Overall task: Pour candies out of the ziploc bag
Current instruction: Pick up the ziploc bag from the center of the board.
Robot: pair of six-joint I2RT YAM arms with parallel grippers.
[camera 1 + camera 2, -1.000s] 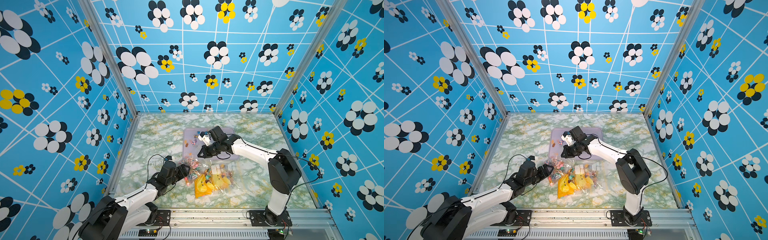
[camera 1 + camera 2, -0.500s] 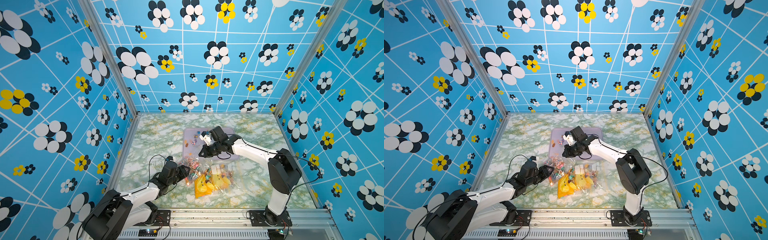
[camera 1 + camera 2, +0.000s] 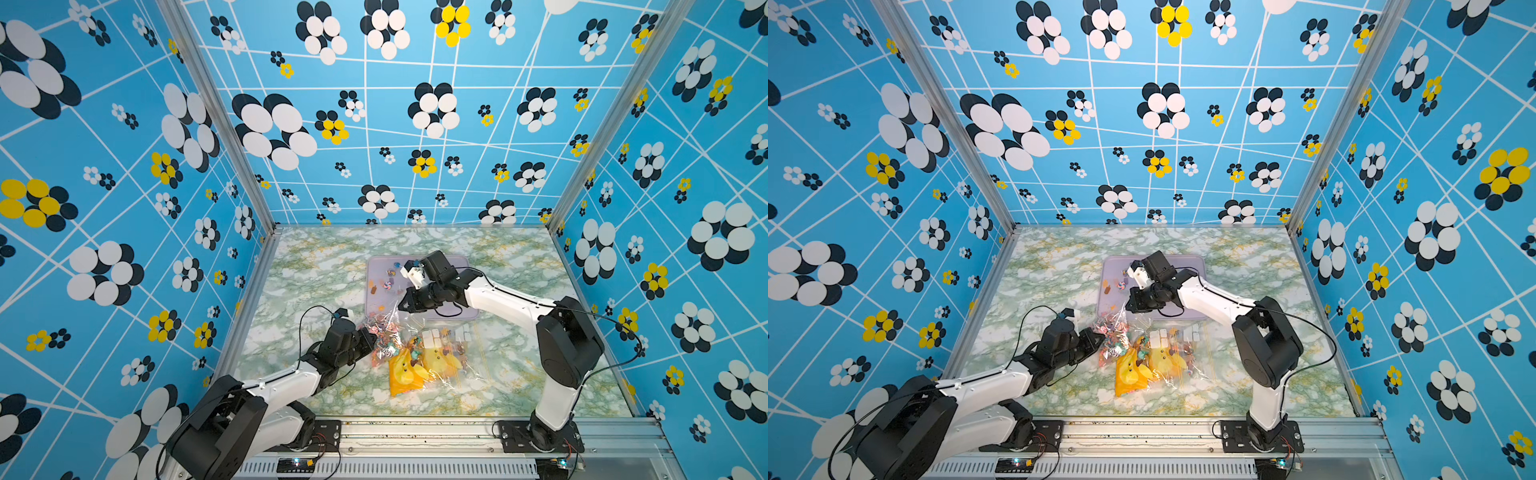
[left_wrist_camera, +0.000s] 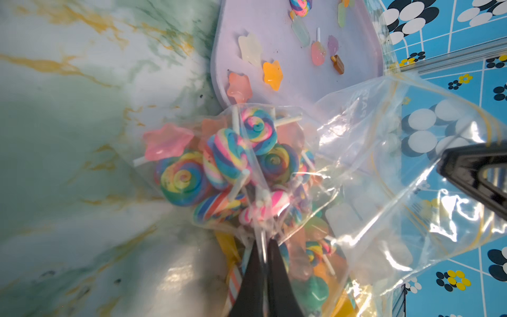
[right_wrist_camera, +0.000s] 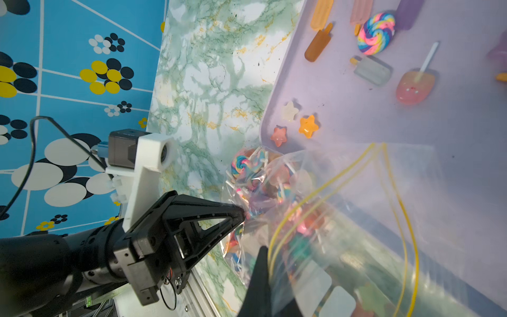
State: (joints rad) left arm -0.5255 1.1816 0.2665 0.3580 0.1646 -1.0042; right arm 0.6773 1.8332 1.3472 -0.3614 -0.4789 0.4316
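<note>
The clear ziploc bag lies at the near edge of the lilac tray. It holds a heap of candies: swirl lollipops on pale sticks and pink stars. My left gripper is shut on a fold of plastic at the bag's candy-filled end. My right gripper is shut on the bag's yellow-striped mouth edge and holds it up over the tray. Several loose candies lie on the tray.
Two more clear bags lie on the marble table just nearer than the ziploc bag. One holds yellow duck toys, the other white pieces. Blue flowered walls close in three sides, and an aluminium rail runs along the front.
My left gripper's jaws have closed onto the bag's plastic; they stood open a second ago. The right arm and the bag's mouth have stayed where they were.
</note>
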